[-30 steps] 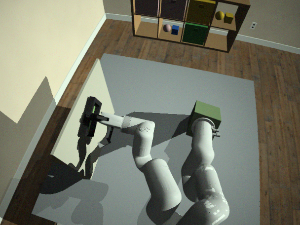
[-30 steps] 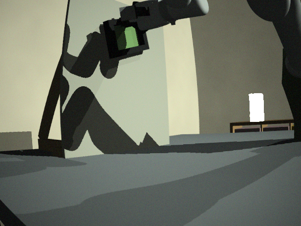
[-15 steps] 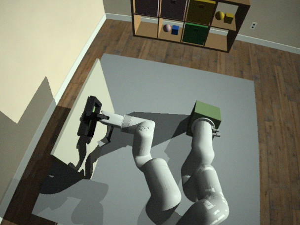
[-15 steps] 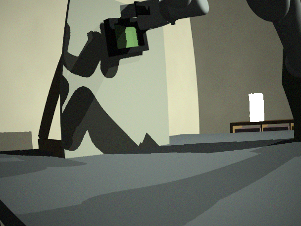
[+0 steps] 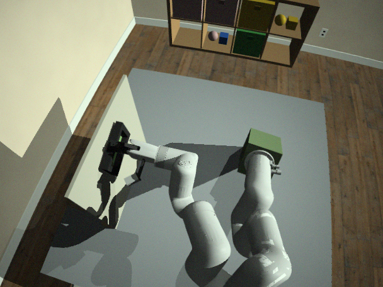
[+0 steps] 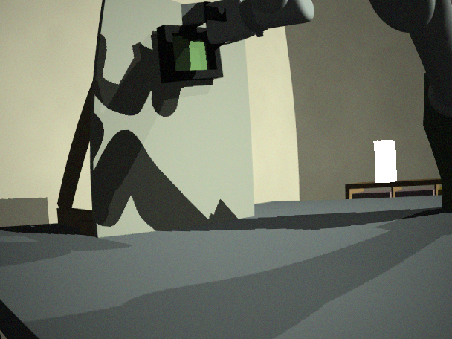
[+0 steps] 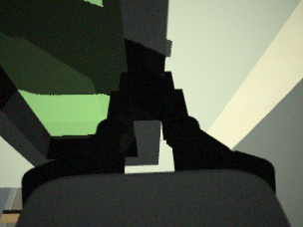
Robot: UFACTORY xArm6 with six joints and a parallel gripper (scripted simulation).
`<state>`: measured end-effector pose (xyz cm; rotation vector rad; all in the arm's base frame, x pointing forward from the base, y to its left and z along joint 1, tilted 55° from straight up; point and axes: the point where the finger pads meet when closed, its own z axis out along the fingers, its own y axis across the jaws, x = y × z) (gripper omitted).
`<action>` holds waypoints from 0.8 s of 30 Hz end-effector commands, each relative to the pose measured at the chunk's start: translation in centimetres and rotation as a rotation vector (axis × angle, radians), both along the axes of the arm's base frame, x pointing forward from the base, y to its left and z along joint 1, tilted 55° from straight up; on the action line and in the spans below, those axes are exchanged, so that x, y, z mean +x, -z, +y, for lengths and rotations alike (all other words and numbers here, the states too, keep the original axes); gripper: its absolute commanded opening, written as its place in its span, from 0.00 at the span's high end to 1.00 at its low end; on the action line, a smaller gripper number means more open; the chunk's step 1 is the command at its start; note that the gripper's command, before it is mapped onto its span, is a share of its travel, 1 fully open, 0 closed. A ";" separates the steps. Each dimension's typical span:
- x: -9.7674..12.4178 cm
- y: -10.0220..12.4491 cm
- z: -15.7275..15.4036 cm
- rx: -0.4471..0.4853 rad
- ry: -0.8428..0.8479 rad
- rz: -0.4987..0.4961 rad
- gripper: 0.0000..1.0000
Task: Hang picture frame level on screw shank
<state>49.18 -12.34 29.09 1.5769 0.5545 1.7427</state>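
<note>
Arm reaches from the 5 o'clock foreground toward 9 o'clock in the top view. Gripper, jaws pinching the frame by one side rail. Frame held high against the panel, nearly level; screw hidden.

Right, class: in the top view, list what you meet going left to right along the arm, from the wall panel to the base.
Wall panel → picture frame → gripper → forearm → elbow → upper arm, toward the base at the bottom edge.
</note>
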 end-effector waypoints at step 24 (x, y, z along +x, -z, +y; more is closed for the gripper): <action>0.0 0.4 -0.7 0.124 -0.014 -0.016 1.00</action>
